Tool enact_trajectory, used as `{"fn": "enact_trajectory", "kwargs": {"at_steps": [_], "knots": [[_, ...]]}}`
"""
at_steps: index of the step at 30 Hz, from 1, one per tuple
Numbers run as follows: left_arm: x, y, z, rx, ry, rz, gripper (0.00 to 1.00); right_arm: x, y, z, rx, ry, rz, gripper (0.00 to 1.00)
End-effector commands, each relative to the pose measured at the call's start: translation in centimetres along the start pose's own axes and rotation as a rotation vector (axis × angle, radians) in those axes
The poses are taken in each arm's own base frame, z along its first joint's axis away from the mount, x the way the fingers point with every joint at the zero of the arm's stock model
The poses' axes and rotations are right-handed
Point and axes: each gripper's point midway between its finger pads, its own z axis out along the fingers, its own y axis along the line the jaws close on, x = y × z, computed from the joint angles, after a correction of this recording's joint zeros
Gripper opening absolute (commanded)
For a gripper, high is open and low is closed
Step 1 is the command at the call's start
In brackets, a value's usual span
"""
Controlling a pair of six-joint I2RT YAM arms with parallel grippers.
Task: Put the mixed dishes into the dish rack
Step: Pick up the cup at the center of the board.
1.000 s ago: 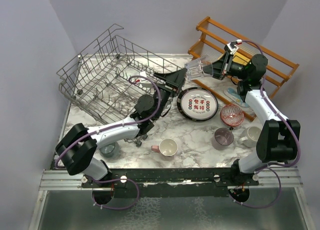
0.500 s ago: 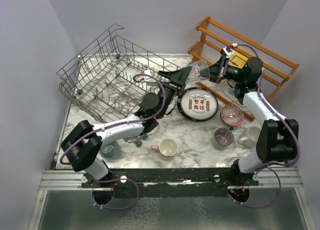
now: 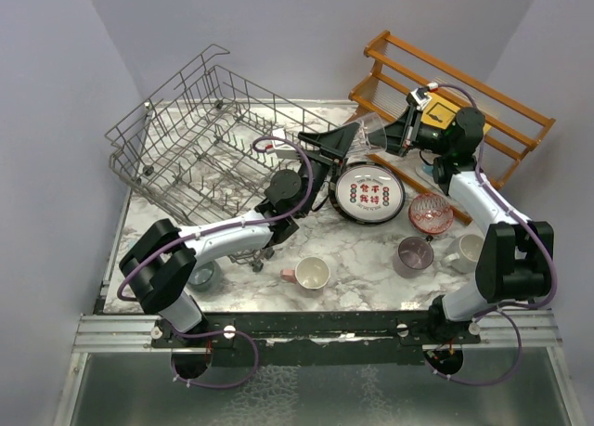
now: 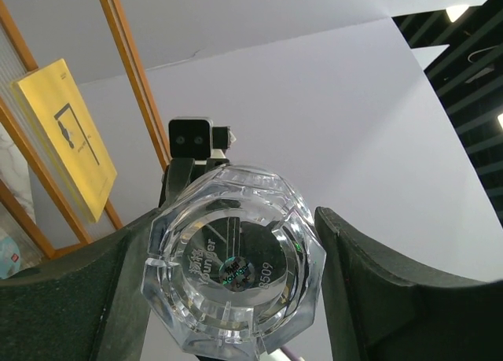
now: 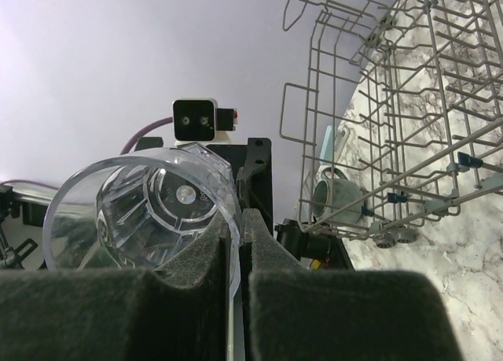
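Note:
The clear glass [image 3: 371, 129] hangs in the air on its side, above the table's far middle. My right gripper [image 3: 394, 134] is shut on its rim, pinching the wall [image 5: 141, 211] between the pads [image 5: 238, 251]. My left gripper [image 3: 345, 140] is closed on the glass's thick base [image 4: 232, 274]. The dish rack [image 3: 195, 138] stands tilted at the far left and also shows in the right wrist view [image 5: 393, 101]. A black-rimmed plate [image 3: 368, 192] with red characters lies below the glass.
A grey-teal mug [image 3: 202, 276] sits by the rack's near corner, a cream mug [image 3: 311, 273] at front centre. A red bowl [image 3: 431, 213], a mauve mug [image 3: 414, 255] and a white mug [image 3: 469, 251] sit at right. The wooden shelf [image 3: 464, 83] holds a yellow sheet [image 4: 67, 133].
My left gripper has moved slightly right to the glass, and its fingers now grip the base. My right gripper has kept its hold and shifted the glass only slightly.

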Motion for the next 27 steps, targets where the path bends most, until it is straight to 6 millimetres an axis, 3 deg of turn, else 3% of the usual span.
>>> {"fn": "enact_trajectory", "kwargs": {"at_steps": [1, 2, 4, 7, 9, 12, 14, 20, 23, 27], "knots": [[-0.4, -1.9, -0.1, 0.042, -0.03, -0.033, 0.6, -0.2, 1.0, 0.0, -0.015, -0.031, -0.064, 0.07], [-0.5, -1.9, -0.1, 0.046, -0.031, -0.029, 0.55, -0.1, 1.0, 0.0, -0.015, -0.029, -0.064, 0.18], [-0.7, -2.0, -0.2, 0.051, -0.037, -0.027, 0.33, 0.0, 0.9, 0.0, -0.015, -0.025, -0.067, 0.37], [-1.3, -2.0, -0.5, 0.057, -0.05, -0.005, 0.12, 0.2, 1.0, -0.1, -0.022, -0.014, -0.098, 0.64], [-2.2, -2.2, -0.7, 0.07, -0.063, 0.021, 0.04, 0.5, 1.0, -0.2, -0.023, 0.004, -0.148, 0.8], [-4.0, -1.8, -1.2, 0.074, -0.083, 0.052, 0.0, 0.9, 0.6, -0.5, -0.01, 0.031, -0.254, 0.96], [-5.4, -1.4, -1.5, 0.071, -0.095, 0.063, 0.0, 1.3, 0.2, -0.8, -0.006, 0.042, -0.318, 1.0], [-9.1, -0.1, -2.3, 0.045, -0.08, 0.159, 0.0, 1.6, 0.3, -1.5, -0.019, 0.087, -0.564, 1.0], [-11.3, 1.8, -2.4, -0.025, -0.028, 0.233, 0.0, 2.2, -0.1, -1.9, -0.019, 0.126, -0.691, 1.0], [-16.0, 4.7, -2.7, -0.193, 0.02, 0.382, 0.0, 3.0, -2.0, -2.6, 0.038, 0.138, -0.855, 1.0]]}}
